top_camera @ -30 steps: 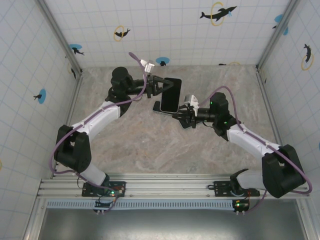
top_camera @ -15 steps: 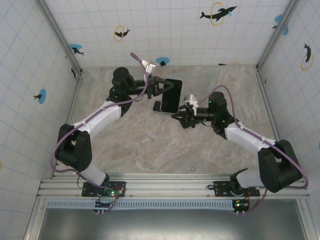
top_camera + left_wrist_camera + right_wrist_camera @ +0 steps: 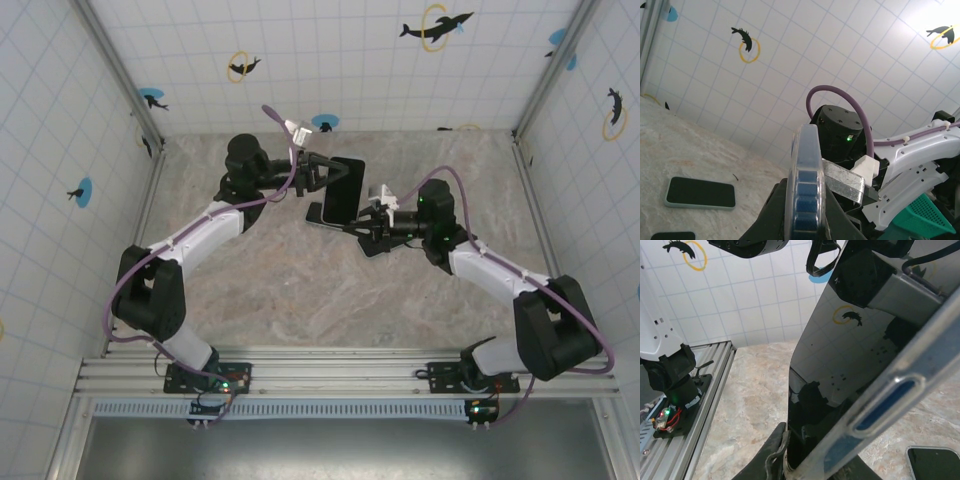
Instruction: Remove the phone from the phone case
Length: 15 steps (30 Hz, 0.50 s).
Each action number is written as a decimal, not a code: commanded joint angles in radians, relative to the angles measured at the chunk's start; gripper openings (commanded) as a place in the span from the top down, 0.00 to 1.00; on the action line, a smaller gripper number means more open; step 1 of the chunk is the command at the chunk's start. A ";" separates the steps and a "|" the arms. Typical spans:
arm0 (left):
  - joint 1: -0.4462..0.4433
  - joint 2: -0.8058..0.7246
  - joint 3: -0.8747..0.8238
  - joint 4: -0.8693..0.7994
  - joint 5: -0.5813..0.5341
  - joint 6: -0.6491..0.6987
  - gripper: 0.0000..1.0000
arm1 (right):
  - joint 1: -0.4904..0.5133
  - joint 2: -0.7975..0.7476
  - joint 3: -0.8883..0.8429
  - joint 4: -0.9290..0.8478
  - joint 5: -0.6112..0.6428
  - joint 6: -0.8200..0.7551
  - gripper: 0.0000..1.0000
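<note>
Marbled tabletop (image 3: 300, 290); tiled walls (image 3: 330, 60) bearing dolphin stickers (image 3: 436, 26); spare handset (image 3: 700, 192) lying flat, screen up; teal mesh basket (image 3: 922, 220) at lower right.

- No letters, numbers or brand names can be read anywhere.
- The tiled wall (image 3: 350, 60) beyond the phone (image 3: 343, 190) carries only wordless decals: a black dolphin in a yellow ring (image 3: 435, 25) and a dark animal on a blue disc (image 3: 325, 122).
</note>
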 commanded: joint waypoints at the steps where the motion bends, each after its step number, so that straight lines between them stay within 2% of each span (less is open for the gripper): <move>1: -0.006 -0.008 0.036 0.052 0.034 -0.029 1.00 | -0.006 0.017 0.054 -0.009 0.006 -0.034 0.80; 11: -0.012 -0.009 0.040 0.039 0.069 -0.119 1.00 | 0.018 -0.001 0.101 -0.211 0.114 -0.276 0.81; 15: -0.019 -0.019 0.034 0.016 0.084 -0.129 1.00 | 0.019 -0.012 0.117 -0.215 0.158 -0.312 0.83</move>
